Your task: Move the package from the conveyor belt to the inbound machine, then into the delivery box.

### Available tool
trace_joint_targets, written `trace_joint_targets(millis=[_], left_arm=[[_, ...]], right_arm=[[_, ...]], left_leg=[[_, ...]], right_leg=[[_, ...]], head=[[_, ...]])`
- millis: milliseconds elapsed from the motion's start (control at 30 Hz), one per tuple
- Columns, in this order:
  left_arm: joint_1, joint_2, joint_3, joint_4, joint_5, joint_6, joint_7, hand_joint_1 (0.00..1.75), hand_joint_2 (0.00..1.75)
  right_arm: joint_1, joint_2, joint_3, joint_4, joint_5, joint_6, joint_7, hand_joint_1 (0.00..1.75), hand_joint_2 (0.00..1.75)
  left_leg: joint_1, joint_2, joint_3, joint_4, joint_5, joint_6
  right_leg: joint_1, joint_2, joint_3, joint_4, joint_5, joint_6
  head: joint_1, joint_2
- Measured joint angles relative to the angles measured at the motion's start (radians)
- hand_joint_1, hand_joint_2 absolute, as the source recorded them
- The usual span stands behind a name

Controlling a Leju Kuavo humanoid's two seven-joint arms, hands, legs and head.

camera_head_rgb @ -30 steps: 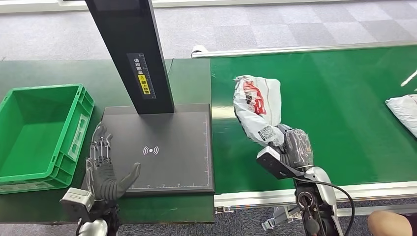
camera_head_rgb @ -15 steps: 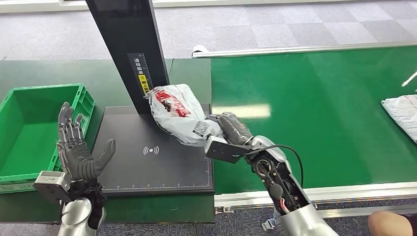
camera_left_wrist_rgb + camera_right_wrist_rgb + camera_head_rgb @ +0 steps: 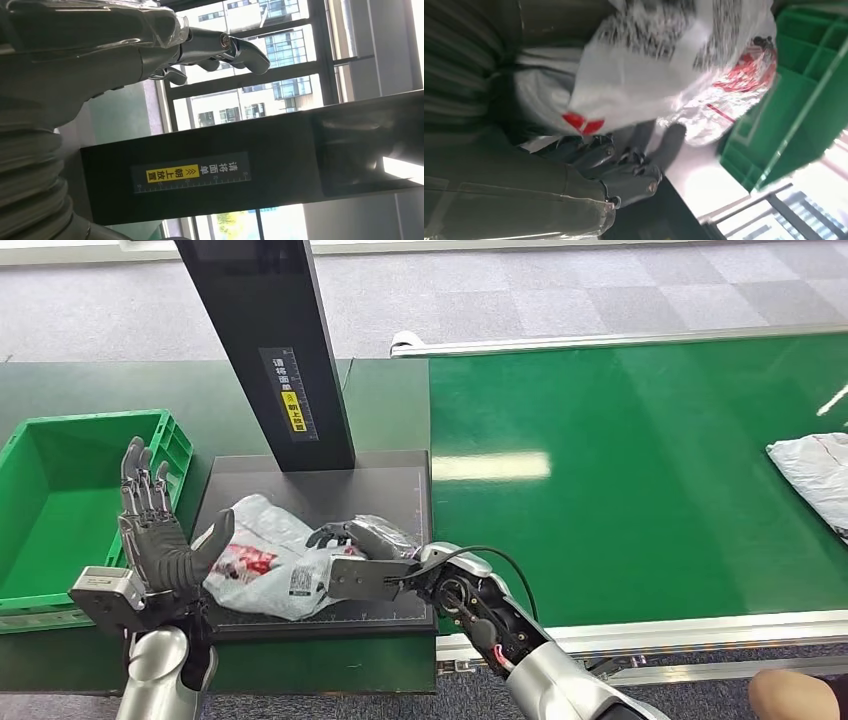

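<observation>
Package [image 3: 262, 562]: carried left off the conveyor belt [image 3: 640, 470], now lying on the inbound machine [image 3: 400, 485]; my right hand [image 3: 362, 540] letting go of it, left hand [image 3: 160, 540] open; delivery box [image 3: 60, 580] next.

The head view looks down from high onto the scanner platform [image 3: 330, 510]. Each wrist camera sits close behind its own hand. The left wrist and head views share the labelled black post [image 3: 200, 175].

Black post [image 3: 268, 350] blocks platform's [image 3: 400, 480] far side, seemingly.
</observation>
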Motion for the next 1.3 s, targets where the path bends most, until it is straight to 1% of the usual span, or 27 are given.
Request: trace_joint_targets(millis=[133, 300, 433, 600, 800, 900, 1033, 1167, 1300], left_arm=[[-0.004, 0.001, 0.000, 0.015, 0.004, 0.000, 0.004, 0.00, 1.75], [-0.003, 0.002, 0.002, 0.023, 0.004, -0.006, 0.009, 0.00, 1.75], [0.006, 0.003, 0.006, 0.025, -0.002, -0.012, 0.011, 0.00, 1.75], [0.013, 0.003, 0.011, 0.025, -0.008, -0.021, 0.011, 0.00, 1.75], [0.022, 0.006, 0.011, 0.025, -0.022, -0.037, 0.011, 0.00, 1.75], [0.031, 0.009, 0.006, 0.025, -0.047, -0.059, 0.009, 0.00, 1.75], [0.047, 0.014, -0.011, 0.024, -0.100, -0.100, 0.008, 0.00, 1.75], [0.053, 0.020, -0.038, 0.024, -0.162, -0.155, 0.020, 0.00, 1.75], [0.054, 0.049, -0.101, 0.034, -0.298, -0.268, 0.070, 0.00, 1.75]], right_arm=[[-0.003, 0.006, 0.015, 0.061, -0.027, 0.002, -0.003, 0.00, 1.75], [-0.003, -0.003, 0.010, 0.069, -0.074, -0.010, -0.022, 0.00, 1.75], [0.015, -0.048, -0.035, -0.022, -0.120, -0.028, -0.017, 0.00, 1.75], [0.046, -0.098, -0.091, -0.131, -0.143, -0.045, -0.014, 0.00, 1.75], [0.108, -0.158, -0.195, -0.292, -0.176, -0.064, -0.022, 0.00, 1.75], [0.162, -0.191, -0.268, -0.395, -0.219, -0.086, -0.045, 0.00, 1.75], [0.283, -0.224, -0.412, -0.549, -0.286, -0.073, -0.075, 0.00, 1.75], [0.408, -0.230, -0.521, -0.646, -0.304, -0.039, -0.091, 0.00, 1.75], [0.496, -0.220, -0.582, -0.679, -0.336, -0.002, -0.092, 0.00, 1.75]], left_leg=[[0.000, 0.000, 0.000, 0.000, 0.000, 0.000], [0.000, 0.000, 0.000, 0.000, 0.000, 0.000], [0.000, 0.000, 0.000, 0.000, 0.000, 0.000], [0.000, 0.000, 0.000, 0.000, 0.000, 0.000], [0.000, 0.000, 0.000, 0.001, 0.000, 0.000], [0.000, -0.003, -0.001, 0.001, 0.000, 0.000], [0.000, -0.005, -0.001, 0.001, -0.001, 0.000], [0.000, -0.005, -0.002, 0.001, -0.001, 0.000], [0.000, -0.005, -0.002, 0.000, -0.001, 0.000]], right_leg=[[0.000, 0.000, 0.000, 0.000, 0.000, 0.000], [0.000, 0.000, 0.000, 0.000, 0.000, 0.000], [0.000, 0.000, 0.000, 0.000, 0.000, 0.000], [0.000, 0.000, -0.001, 0.000, 0.000, 0.000], [0.000, 0.000, -0.001, 0.000, 0.000, 0.000], [0.000, -0.002, -0.001, -0.001, 0.000, 0.000], [0.000, -0.003, -0.001, -0.001, 0.000, 0.000], [0.000, -0.003, -0.001, -0.001, 0.000, 0.000], [0.000, -0.003, -0.001, -0.001, 0.000, 0.000]], head=[[0.000, 0.000], [0.000, 0.000], [0.000, 0.000], [0.000, 0.000], [0.000, 0.000], [0.000, 0.000], [0.000, 0.000], [0.000, 0.000], [0.000, 0.000]])
